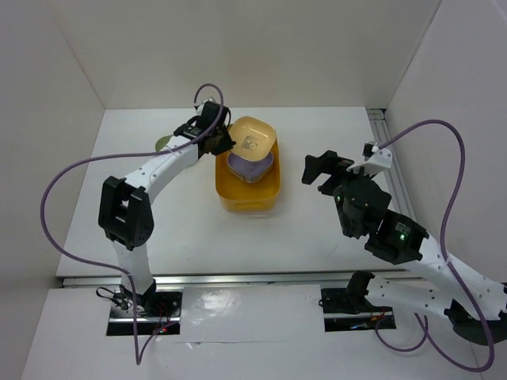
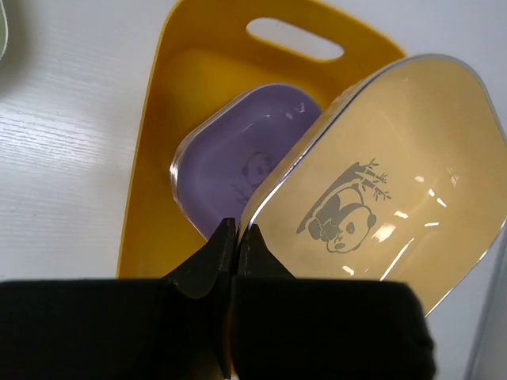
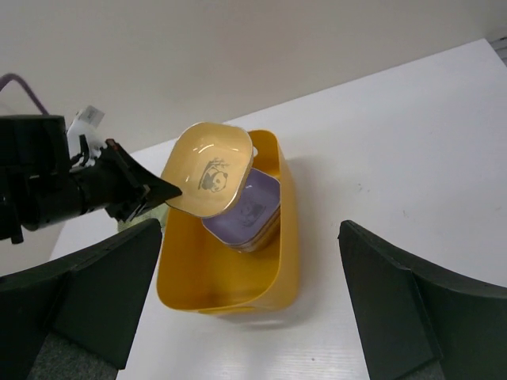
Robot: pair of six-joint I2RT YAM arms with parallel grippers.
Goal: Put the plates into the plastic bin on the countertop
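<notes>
My left gripper (image 1: 217, 142) is shut on the rim of a yellow plate (image 1: 252, 138) with a panda print. It holds the plate tilted over the far end of the yellow-orange plastic bin (image 1: 247, 198). A stack topped by a lavender plate (image 1: 249, 166) lies in the bin's far half. In the left wrist view the fingertips (image 2: 252, 237) pinch the yellow plate (image 2: 396, 174) above the lavender plate (image 2: 230, 166) and the bin (image 2: 146, 190). My right gripper (image 1: 319, 169) is open and empty, right of the bin. The right wrist view shows the bin (image 3: 238, 293) and the yellow plate (image 3: 210, 170).
A pale green plate (image 1: 163, 143) lies on the white countertop (image 1: 159, 247) left of the bin, mostly hidden by my left arm. White walls close in the back and both sides. A metal rail (image 1: 388, 150) runs along the right edge.
</notes>
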